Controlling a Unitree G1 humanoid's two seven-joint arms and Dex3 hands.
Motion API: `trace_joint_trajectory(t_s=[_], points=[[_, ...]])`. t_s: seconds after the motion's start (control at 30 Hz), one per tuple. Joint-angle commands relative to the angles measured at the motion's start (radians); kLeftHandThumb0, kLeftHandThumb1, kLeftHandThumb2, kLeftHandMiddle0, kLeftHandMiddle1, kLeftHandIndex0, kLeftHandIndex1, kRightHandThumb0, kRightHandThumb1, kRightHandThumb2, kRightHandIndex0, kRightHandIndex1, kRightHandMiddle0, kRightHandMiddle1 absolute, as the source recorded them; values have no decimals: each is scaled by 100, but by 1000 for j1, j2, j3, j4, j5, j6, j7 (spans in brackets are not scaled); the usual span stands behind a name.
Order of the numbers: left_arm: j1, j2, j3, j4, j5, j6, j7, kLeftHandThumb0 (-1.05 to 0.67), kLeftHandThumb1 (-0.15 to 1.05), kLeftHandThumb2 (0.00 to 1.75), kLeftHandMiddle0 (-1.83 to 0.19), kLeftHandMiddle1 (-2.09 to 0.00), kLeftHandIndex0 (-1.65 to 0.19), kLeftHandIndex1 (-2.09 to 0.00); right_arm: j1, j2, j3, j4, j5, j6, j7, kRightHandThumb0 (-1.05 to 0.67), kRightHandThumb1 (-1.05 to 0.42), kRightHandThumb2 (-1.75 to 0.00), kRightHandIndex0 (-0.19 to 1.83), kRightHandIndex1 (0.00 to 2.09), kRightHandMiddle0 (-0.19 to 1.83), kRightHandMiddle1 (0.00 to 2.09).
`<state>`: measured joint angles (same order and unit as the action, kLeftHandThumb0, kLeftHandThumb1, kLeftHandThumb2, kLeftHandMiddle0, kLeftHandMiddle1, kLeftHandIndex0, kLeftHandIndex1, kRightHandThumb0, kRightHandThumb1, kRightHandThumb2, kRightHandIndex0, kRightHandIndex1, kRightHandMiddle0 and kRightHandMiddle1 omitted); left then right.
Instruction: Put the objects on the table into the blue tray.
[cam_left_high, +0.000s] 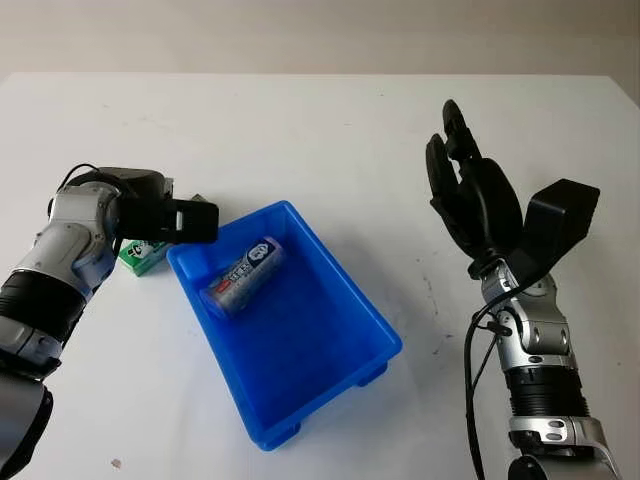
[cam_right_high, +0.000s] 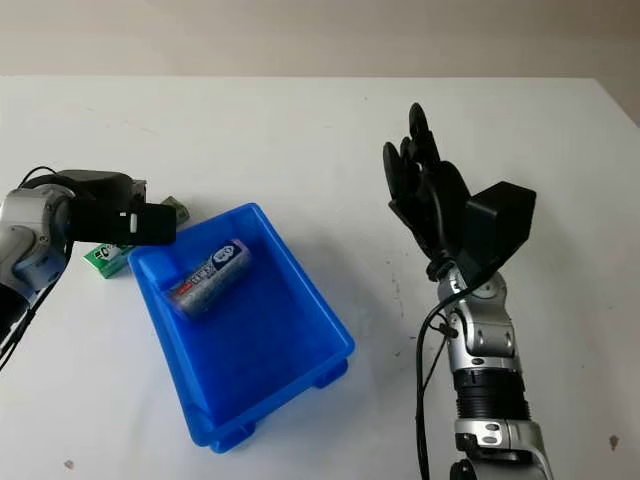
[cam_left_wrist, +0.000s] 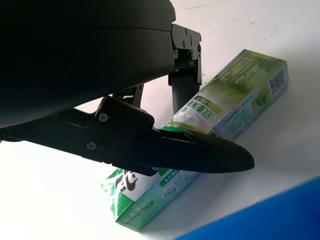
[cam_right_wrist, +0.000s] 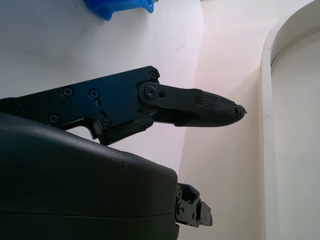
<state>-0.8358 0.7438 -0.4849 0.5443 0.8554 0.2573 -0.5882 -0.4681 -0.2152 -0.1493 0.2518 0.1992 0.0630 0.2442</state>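
One blue tray (cam_left_high: 330, 370), one wrapped tube (cam_left_high: 243, 275), one green box (cam_left_wrist: 200, 150).

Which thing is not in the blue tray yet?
The green box, on the table beside the tray, under the left hand. The tube already lies inside.

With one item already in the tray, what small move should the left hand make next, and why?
Probably close the left hand on the green box. The box lies on the table beside the blue tray, under the hand's fingers, not yet gripped. The tube is already in the tray; the right hand is raised, open.
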Motion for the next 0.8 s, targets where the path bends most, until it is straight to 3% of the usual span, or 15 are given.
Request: trace_joint_trajectory(t_s=[0.0,0.13,0.27,0.33,0.4,0.53,0.73,0.77], points=[[51,2,-27,24,11,-19,-15,-42,105,34,-63,-208,5,-201,-3,-1,-6,5,3,-19,5,-66,-105,-52,-19,0,-19,0],[43,9,-29,20,18,-44,-46,-28,105,45,-50,-209,12,-209,-3,-3,-10,12,8,-32,14,-64,-105,-53,-19,0,-19,0],[24,-1,-22,4,31,-18,-95,-27,105,48,-34,-209,19,-180,0,-4,-12,9,9,-33,13,-63,-105,-53,-19,0,-19,0],[25,4,7,-4,7,-40,-62,-26,105,46,-43,-209,19,-197,2,-7,-10,8,6,-35,16,-63,-105,-53,-19,0,-19,0],[15,8,32,1,-10,-59,-23,-29,105,44,-62,-209,5,-207,3,-8,-13,12,8,-36,21,-64,-105,-53,-19,0,-19,0],[-39,9,98,22,-66,-65,24,-30,105,42,-72,-209,-17,-209,5,-8,-17,13,7,-38,27,-64,-105,-52,-19,0,-19,0],[-138,21,179,36,-111,-48,131,-30,105,41,-71,-209,-30,-209,9,-6,-16,12,0,-37,24,-63,-105,-52,-19,0,-19,0],[-154,22,190,30,-114,-42,147,-32,105,40,-61,-209,-21,-209,8,-6,-16,17,-1,-42,24,-63,-105,-52,-19,0,-19,0]])
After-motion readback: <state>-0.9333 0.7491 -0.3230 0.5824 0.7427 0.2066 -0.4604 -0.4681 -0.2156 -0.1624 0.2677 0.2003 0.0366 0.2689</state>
